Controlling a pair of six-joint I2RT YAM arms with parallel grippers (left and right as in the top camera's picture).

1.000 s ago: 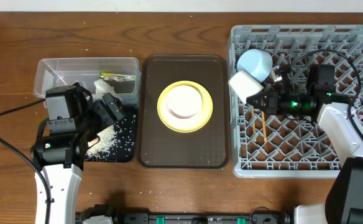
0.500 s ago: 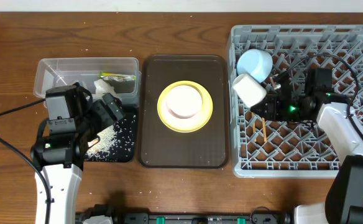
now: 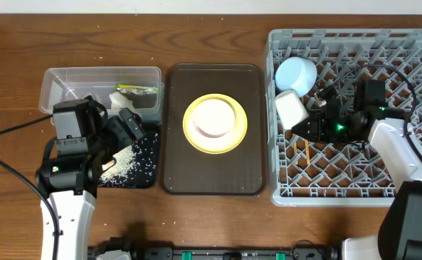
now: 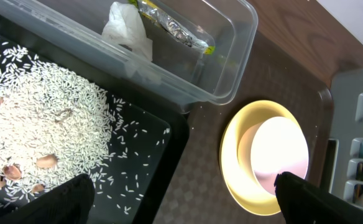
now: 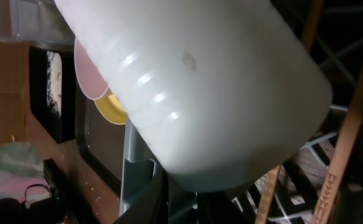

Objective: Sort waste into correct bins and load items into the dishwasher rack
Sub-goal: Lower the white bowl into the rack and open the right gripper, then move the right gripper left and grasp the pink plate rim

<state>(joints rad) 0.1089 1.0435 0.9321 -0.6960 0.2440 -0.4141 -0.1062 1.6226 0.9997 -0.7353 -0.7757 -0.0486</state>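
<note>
My right gripper (image 3: 309, 120) is opening to let go of the small white cup (image 3: 291, 110), tilted over the left side of the grey dishwasher rack (image 3: 355, 189). The cup fills the right wrist view (image 5: 200, 81). The light blue bowl (image 3: 296, 72) lies in the rack's back left corner. The wooden chopsticks (image 3: 307, 149) lie in the rack below the cup and show in the right wrist view (image 5: 348, 130). The yellow plate (image 3: 214, 123) sits on the brown tray. My left gripper (image 3: 128, 127) is open and empty over the black tray (image 3: 147, 178) of rice scraps (image 4: 45, 118). The clear tub (image 3: 61, 76) holds the tissue (image 4: 128, 28) and the wrapper (image 4: 175, 25).
The brown serving tray (image 3: 251, 173) lies between the bins and the rack. The plate (image 4: 237, 168) has a pale pink bowl on it. A few brown bits lie among the rice. Cables trail from both arms.
My right gripper has carried the white cup a little right and toward the front, lower into the rack beside the blue bowl. The left arm has not moved.
</note>
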